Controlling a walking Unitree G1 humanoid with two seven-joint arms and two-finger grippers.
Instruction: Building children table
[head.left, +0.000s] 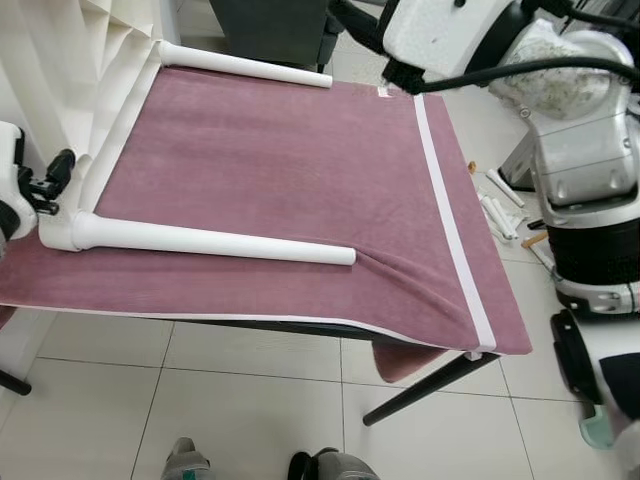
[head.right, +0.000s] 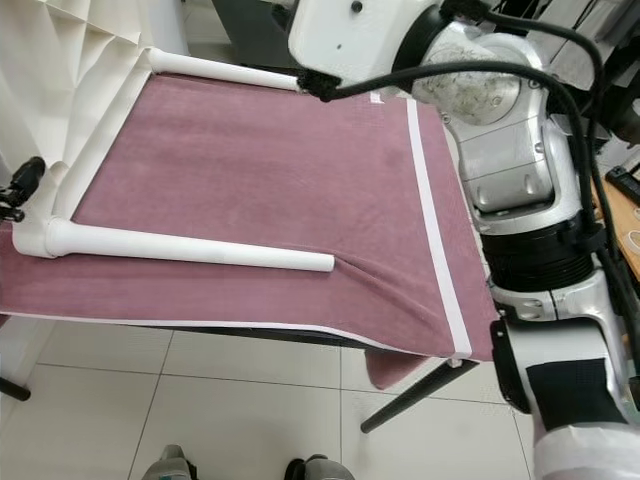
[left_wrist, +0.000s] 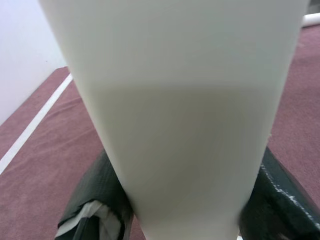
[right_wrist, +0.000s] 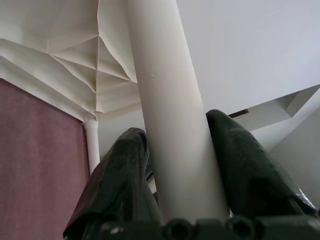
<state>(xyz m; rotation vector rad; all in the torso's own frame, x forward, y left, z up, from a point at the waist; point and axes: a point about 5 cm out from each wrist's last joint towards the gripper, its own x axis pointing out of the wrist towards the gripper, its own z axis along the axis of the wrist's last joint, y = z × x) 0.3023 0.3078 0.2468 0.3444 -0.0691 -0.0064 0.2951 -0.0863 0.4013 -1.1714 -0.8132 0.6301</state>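
Across the middle of the left eye view lies a mauve towel (head.left: 270, 160) with a white stripe, spread over a dark-framed work table (head.left: 420, 385). On it rests the children's table, tipped on its side: its white top (head.left: 105, 140) stands along the left edge of the frame, and two white legs point toward the right, the near leg (head.left: 215, 241) low in the frame and the far leg (head.left: 245, 65) near the top.

The left gripper (left_wrist: 170, 210) shows in its wrist view pressed together around another white part of the table, one black finger on each side. The right gripper (right_wrist: 175, 205) likewise pinches another leg, raised above the towel, between its two fingers (right_wrist: 250, 165).

The legs look like rigid, hollow, smooth-painted tubes, likely light but slippery. A firm squeeze across the round section, close to the joint, would probably give the best control when twisting or seating them. The top looks thin and stiff, and the towel should cushion it.

No brand, label or readable writing can be made out.
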